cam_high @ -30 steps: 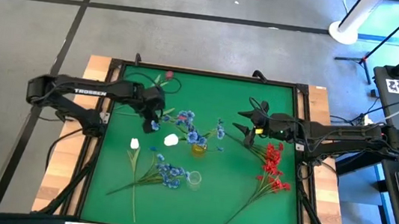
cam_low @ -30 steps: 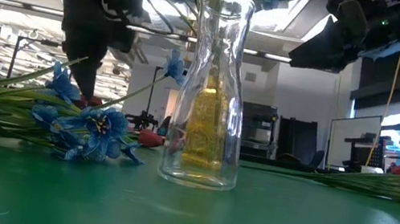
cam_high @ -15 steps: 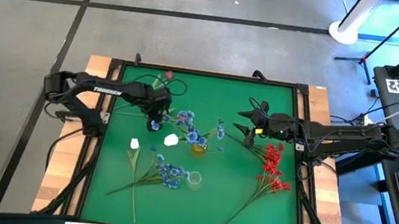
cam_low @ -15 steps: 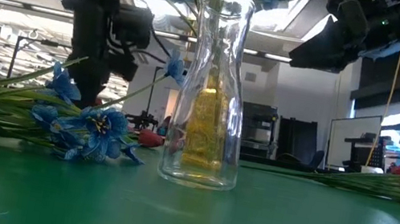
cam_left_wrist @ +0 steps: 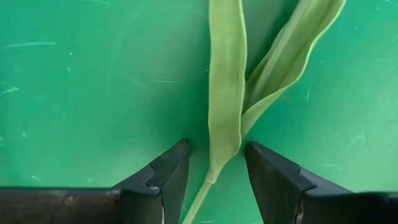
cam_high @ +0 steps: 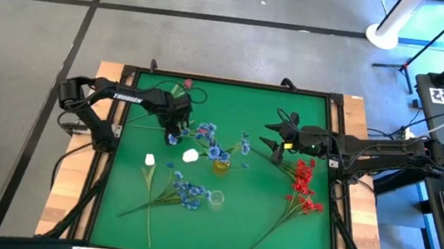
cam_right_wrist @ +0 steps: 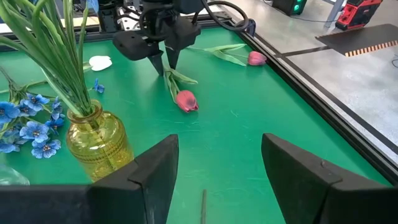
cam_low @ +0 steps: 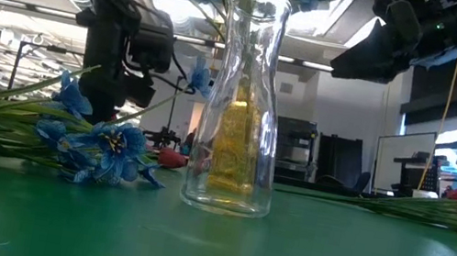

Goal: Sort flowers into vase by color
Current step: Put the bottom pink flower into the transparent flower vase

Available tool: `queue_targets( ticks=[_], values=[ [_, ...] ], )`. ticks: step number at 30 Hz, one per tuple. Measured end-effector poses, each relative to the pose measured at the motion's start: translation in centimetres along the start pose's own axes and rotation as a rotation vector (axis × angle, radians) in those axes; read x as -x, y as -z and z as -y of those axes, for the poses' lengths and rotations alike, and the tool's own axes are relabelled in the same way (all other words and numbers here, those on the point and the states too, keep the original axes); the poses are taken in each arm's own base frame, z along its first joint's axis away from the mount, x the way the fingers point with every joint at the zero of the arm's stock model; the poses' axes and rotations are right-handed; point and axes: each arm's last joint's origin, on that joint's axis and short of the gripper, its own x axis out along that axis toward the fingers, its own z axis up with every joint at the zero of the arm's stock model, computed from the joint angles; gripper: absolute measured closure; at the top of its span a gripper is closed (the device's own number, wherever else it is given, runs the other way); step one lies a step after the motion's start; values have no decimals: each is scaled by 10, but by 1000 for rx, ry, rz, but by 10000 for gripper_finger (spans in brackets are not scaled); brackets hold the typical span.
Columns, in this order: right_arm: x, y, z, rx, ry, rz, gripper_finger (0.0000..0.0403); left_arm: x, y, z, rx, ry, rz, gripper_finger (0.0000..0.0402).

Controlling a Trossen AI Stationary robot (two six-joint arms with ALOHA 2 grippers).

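left gripper is down over the pink bud flower's stem — jaws apart, straddling it, nothing pinched yet. stem runs straight ahead between the fingers, probably crosswise to the closing line. right gripper waits open, farther off.

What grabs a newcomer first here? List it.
The amber glass vase packed with green stems stands mid-table, blue sprays around its base. The left gripper straddles a pink bud's leaves, fingers open. Red clustered sprays lie toward the right arm's side.
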Motion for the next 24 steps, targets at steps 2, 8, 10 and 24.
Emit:
queue_targets(
  ticks=[2, 8, 10, 24],
  values=[
    [0, 0, 0, 0, 0, 0, 173, 0, 0, -1, 14, 20, -1, 255],
    [0, 0, 0, 0, -3, 0, 173, -1, 0, -3, 42, 41, -7, 318],
    [0, 0, 0, 0, -4, 0, 173, -1, 0, -3, 44, 38, -9, 347],
    [0, 0, 0, -2, -8, -1, 173, 70, -21, -6, 123, -85, 49, 397]
  ],
)
